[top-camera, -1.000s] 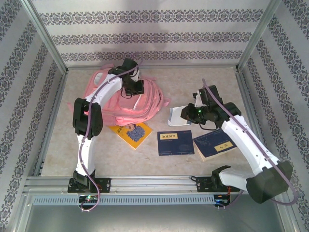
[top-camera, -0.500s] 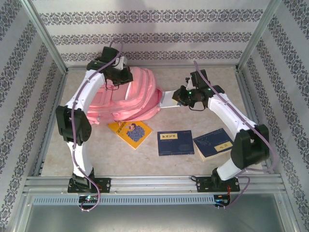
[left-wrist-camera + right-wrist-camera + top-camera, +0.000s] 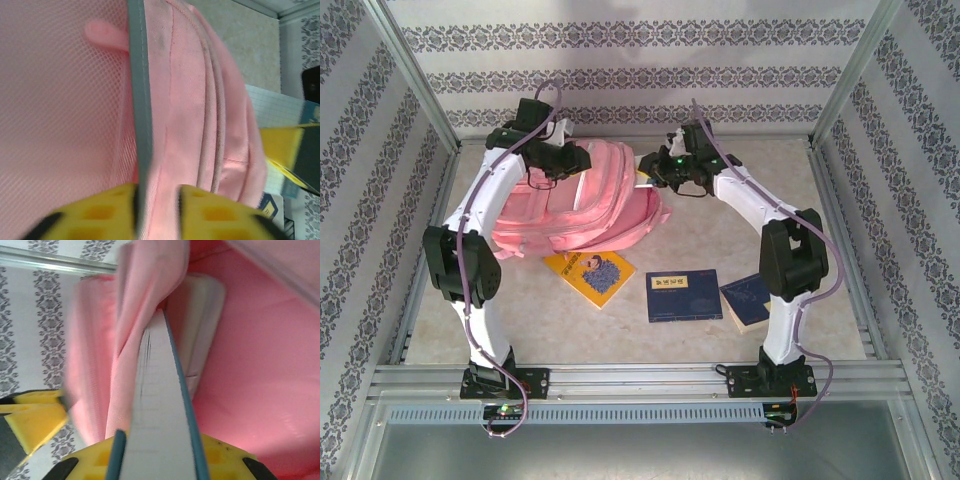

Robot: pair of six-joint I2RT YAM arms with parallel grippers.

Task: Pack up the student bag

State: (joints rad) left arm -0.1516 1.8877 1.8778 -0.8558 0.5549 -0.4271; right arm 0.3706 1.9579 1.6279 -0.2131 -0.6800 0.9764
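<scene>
Student bag [image 3: 575, 215], pink, lay at the table's far left. Right gripper [image 3: 655, 172] was clamped on a teal-edged book [image 3: 157, 390], whose far end was inside the bag's opening. Left gripper [image 3: 159, 202] straddled the bag's grey trim, fingers apart; could not tell whether it gripped. Yellow book [image 3: 590, 275] lay just in front of the bag.

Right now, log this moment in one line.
stage: book entering student bag | left gripper: astride grey trim | right gripper: shut on book | table: three books unpacked

The book [image 3: 159, 405] reached the bag [image 3: 582, 212].
The right gripper [image 3: 650, 172] swung it from three o'clock to the bag's mouth at twelve o'clock.
</scene>
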